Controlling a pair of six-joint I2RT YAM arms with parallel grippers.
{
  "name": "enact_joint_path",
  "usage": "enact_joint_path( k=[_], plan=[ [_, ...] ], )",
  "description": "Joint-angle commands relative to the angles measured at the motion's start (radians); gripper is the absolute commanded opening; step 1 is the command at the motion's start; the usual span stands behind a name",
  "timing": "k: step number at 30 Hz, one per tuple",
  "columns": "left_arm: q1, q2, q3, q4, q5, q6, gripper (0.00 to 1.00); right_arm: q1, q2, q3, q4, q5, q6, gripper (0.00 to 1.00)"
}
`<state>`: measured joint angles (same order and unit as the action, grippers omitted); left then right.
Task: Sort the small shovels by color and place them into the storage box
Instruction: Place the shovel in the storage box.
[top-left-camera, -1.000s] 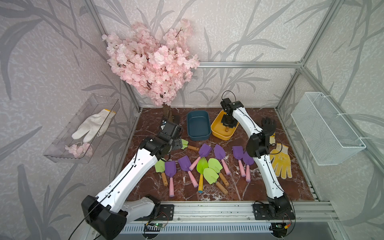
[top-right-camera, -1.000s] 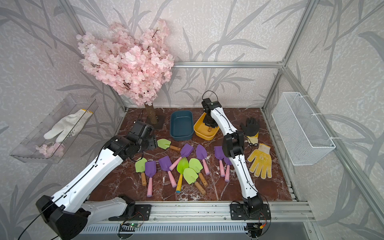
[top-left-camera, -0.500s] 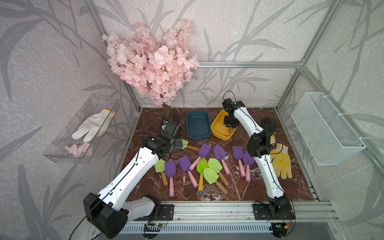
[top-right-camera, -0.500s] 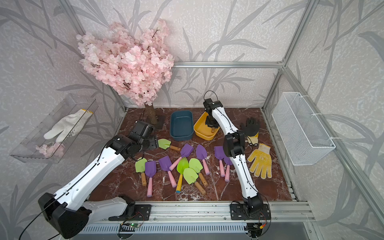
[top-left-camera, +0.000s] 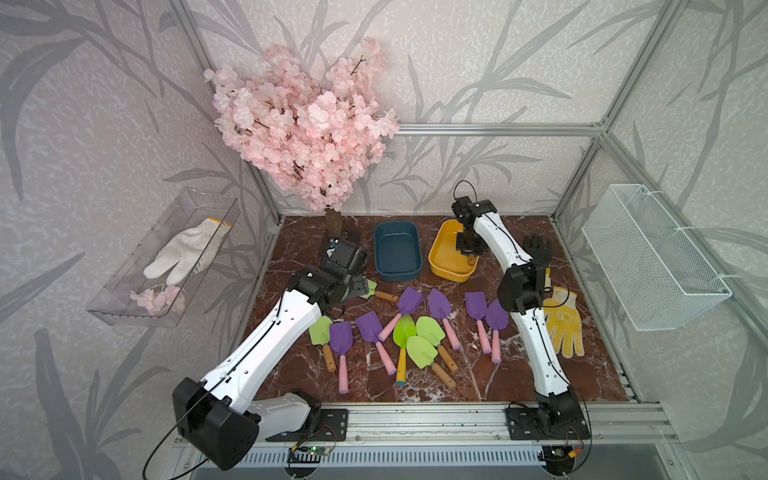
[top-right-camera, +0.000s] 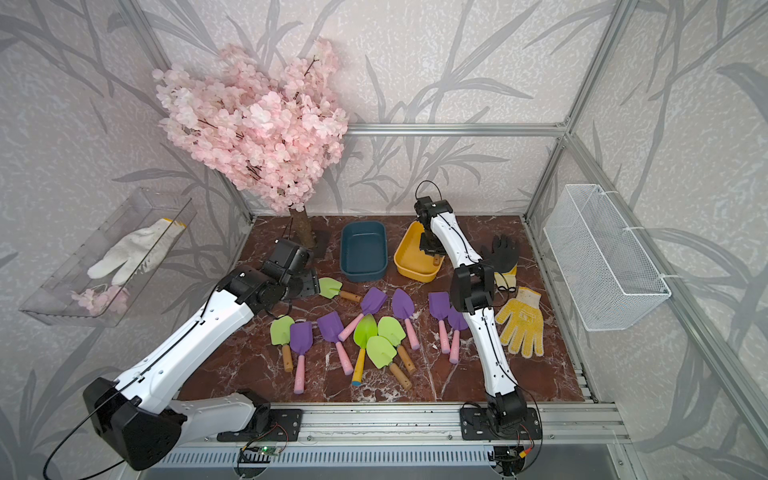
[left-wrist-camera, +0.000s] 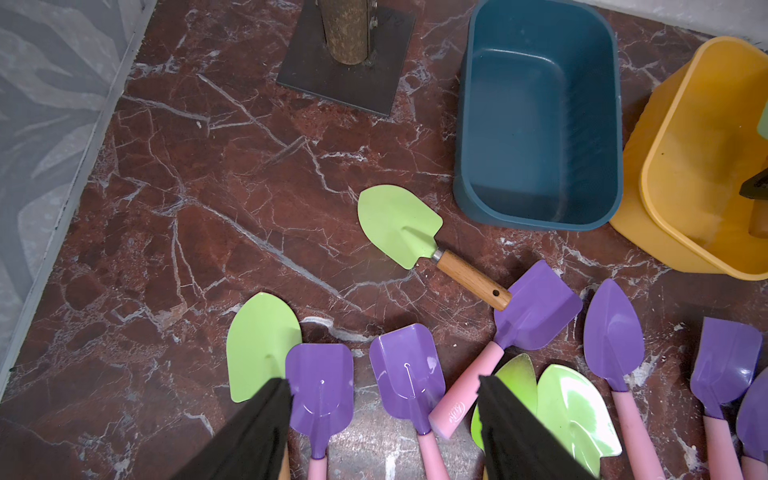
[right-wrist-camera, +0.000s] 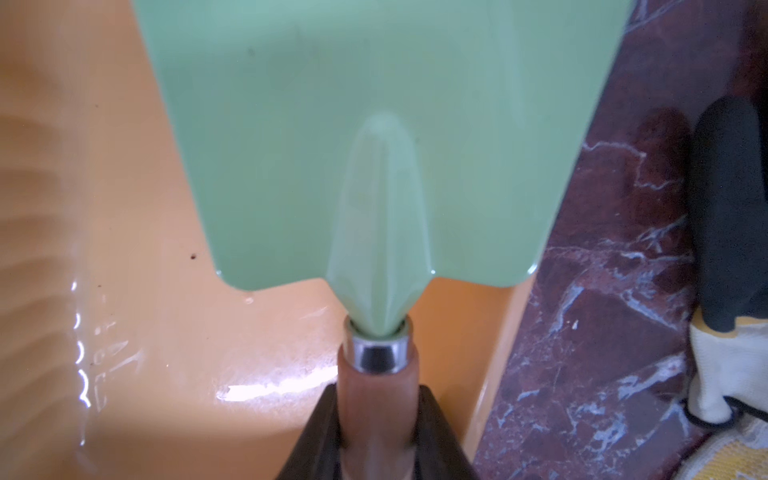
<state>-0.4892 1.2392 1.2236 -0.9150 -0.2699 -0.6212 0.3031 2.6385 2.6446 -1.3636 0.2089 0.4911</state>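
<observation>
My right gripper (right-wrist-camera: 376, 399) is shut on the wooden handle of a green shovel (right-wrist-camera: 374, 145), which hangs over the yellow box (right-wrist-camera: 124, 332); in a top view the gripper (top-left-camera: 469, 251) sits above the yellow box (top-left-camera: 440, 266). The blue box (top-left-camera: 397, 276) beside it holds nothing. My left gripper (left-wrist-camera: 384, 382) is open above the floor, holding nothing; one green shovel (left-wrist-camera: 399, 224) lies ahead of it and purple shovels (left-wrist-camera: 320, 386) lie under its fingers. Several purple shovels (top-left-camera: 438, 303) and green shovels (top-left-camera: 422, 351) lie scattered mid-floor.
The pink blossom tree's trunk (top-left-camera: 334, 222) stands on a base at the back left. A yellow glove (top-left-camera: 563, 324) and a black glove (top-left-camera: 538, 249) lie on the right. A wire basket (top-left-camera: 652, 266) hangs on the right wall, a clear tray (top-left-camera: 166, 257) on the left.
The right gripper, still holding the green shovel, has drifted slightly rightward over the yellow box. The left arm has stayed almost still with its jaws unchanged.
</observation>
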Motion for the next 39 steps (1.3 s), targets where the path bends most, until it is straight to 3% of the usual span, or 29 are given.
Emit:
enact_joint_path(
  k=[1, 18, 39],
  plan=[
    [-0.003, 0.002, 0.025, 0.005, 0.000, 0.004, 0.74, -0.004, 0.004, -0.003, -0.026, -0.008, -0.004, 0.26],
    [-0.005, -0.004, -0.002, 0.021, 0.008, -0.005, 0.74, 0.030, 0.048, -0.013, -0.013, -0.158, 0.140, 0.28],
    [-0.004, -0.032, -0.019, 0.010, -0.020, 0.005, 0.76, 0.036, 0.085, -0.013, -0.020, -0.192, 0.189, 0.36]
  ],
)
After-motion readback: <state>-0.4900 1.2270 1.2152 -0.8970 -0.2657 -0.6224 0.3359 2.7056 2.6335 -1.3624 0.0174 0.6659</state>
